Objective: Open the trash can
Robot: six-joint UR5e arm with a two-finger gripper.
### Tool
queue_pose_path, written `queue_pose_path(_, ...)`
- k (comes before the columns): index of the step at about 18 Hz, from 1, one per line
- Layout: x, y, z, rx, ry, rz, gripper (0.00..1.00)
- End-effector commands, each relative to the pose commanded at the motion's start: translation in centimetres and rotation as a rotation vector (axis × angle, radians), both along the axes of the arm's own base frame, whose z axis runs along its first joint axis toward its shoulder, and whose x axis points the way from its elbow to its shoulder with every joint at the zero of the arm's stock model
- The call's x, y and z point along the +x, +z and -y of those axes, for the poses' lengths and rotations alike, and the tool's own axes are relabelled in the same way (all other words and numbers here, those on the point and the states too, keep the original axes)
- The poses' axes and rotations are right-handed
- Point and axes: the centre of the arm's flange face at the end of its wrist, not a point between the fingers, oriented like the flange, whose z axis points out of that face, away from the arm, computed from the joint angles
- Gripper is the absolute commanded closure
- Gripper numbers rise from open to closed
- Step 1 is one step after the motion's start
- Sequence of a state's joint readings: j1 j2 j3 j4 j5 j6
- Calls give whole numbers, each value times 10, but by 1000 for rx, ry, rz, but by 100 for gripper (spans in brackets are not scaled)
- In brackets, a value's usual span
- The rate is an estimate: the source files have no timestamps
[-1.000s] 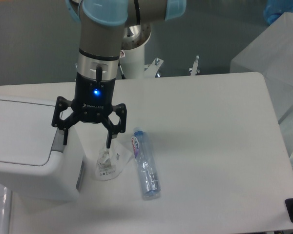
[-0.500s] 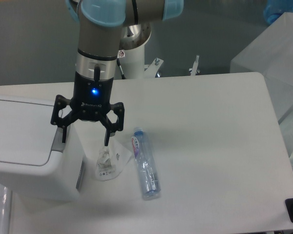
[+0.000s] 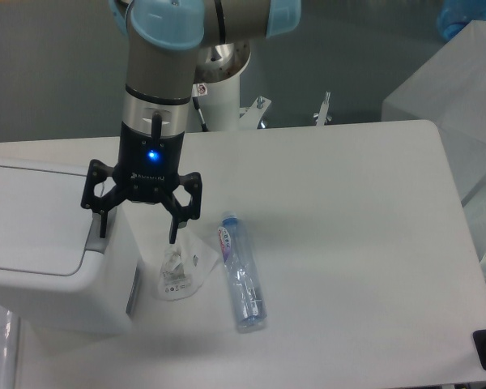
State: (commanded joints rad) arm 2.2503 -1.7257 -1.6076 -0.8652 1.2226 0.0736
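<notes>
The trash can (image 3: 40, 243) is a large white boxy bin at the left of the table, its flat lid down. A grey push tab (image 3: 94, 234) sits at the lid's right edge. My gripper (image 3: 138, 235) hangs open above the bin's right side, pointing down, with a blue light lit on its body. Its left finger (image 3: 104, 223) is just over the grey tab and its right finger (image 3: 174, 231) hangs past the bin's side, over the table. Nothing is between the fingers.
A crumpled clear plastic wrapper (image 3: 181, 268) lies on the table right beside the bin. An empty clear water bottle (image 3: 240, 272) lies on its side to the right of it. The white table (image 3: 348, 243) stretches out to the right.
My gripper has shifted slightly left and a little down over the last second, bringing the left finger closer over the grey tab. It stays open.
</notes>
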Motion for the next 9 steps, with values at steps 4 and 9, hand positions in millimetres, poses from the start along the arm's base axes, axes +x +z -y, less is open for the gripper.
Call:
queue_pose_path(4,1,-2,0,1,-3,-2,0)
queue_pose_path(9,1,-5,0,-4,-2,1,0)
